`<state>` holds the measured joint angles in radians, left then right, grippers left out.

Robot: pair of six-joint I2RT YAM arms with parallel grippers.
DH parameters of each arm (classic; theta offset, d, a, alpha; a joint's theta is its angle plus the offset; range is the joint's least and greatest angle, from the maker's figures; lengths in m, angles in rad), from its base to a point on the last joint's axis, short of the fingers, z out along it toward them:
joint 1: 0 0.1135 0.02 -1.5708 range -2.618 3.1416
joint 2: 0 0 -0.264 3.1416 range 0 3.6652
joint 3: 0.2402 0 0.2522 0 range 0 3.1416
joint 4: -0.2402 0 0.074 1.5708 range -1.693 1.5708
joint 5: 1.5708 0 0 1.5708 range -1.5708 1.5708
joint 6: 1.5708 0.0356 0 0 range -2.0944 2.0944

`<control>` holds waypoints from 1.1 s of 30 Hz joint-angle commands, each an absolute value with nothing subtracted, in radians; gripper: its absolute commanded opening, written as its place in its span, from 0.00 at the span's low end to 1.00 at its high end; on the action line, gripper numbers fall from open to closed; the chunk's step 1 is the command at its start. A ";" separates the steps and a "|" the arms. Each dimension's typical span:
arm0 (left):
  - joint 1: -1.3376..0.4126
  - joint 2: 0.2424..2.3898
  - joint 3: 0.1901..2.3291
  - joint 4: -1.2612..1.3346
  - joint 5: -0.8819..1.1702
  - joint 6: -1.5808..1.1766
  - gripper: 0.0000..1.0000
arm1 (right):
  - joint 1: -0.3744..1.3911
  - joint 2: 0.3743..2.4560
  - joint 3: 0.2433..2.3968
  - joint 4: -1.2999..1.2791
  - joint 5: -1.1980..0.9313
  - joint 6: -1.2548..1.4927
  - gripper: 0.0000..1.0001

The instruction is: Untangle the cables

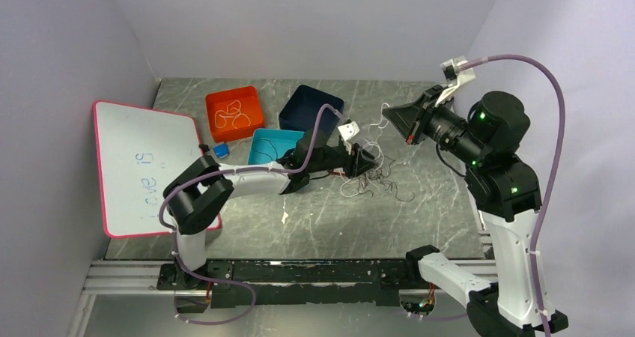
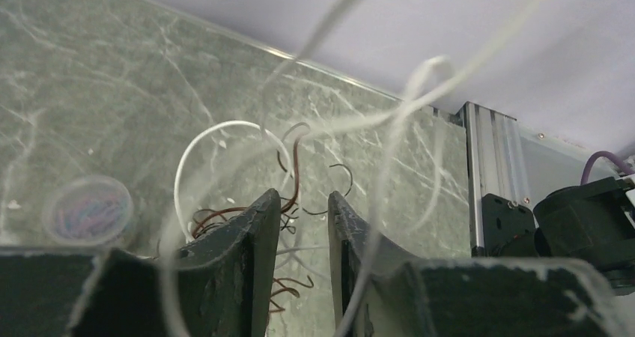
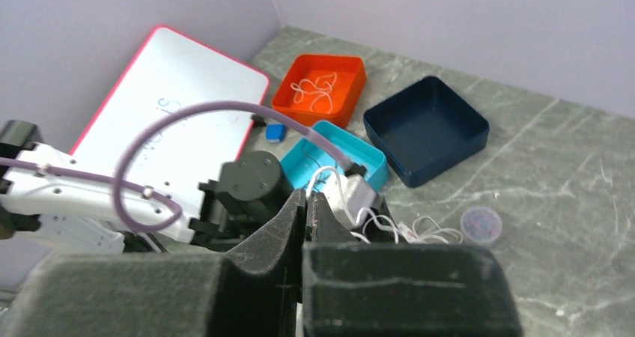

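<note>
- Several cables (image 1: 372, 181), whitish and dark, lie knotted on the marbled table (image 1: 314, 225) near the teal bin (image 1: 258, 138). The left gripper (image 2: 303, 202) hovers over the heap with its jaws a little apart, clamped on nothing. A brown strand (image 2: 294, 165) and others cross the gap, so a pinch here would likely catch more than one and drag the whole knot.
- The right gripper (image 3: 305, 202) is raised above the heap and clenched tight. Whether a cable is pinched in it I cannot tell, though whitish strands (image 2: 389, 150) rise past the left wrist camera toward it. If it does hold one, pulling upward against a left grip on the wrong strand would tighten the knot rather than free it.
- A thin strand under tension could slip out of either grip and spring back into the pile.
- Loops hang close over the left fingers (image 2: 254, 232), and one could snag there when that arm draws away.
- The small clear dish (image 2: 88, 210) of coloured bits lies near the heap, and a dragged tangle could sweep it along.
- The orange bin (image 1: 232, 92) already holds a whitish cable, and a trailing strand carried over it could hook that one out.
</note>
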<state>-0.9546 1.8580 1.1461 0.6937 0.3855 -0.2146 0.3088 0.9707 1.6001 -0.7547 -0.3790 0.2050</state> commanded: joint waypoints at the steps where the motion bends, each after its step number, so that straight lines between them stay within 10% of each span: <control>1: -0.968 1.893 1.134 0.764 0.383 -0.264 0.35 | 0.304 0.948 1.637 -0.683 -0.431 0.237 0.00; 33: -0.981 1.973 0.998 0.830 0.336 -0.318 0.41 | 0.304 0.880 1.793 -0.473 -0.292 0.241 0.00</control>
<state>-0.9726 1.9759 1.0241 0.7815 0.3618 -0.3225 0.3088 0.8883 1.7626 -0.5167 -0.3428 0.2653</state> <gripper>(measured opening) 0.396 0.015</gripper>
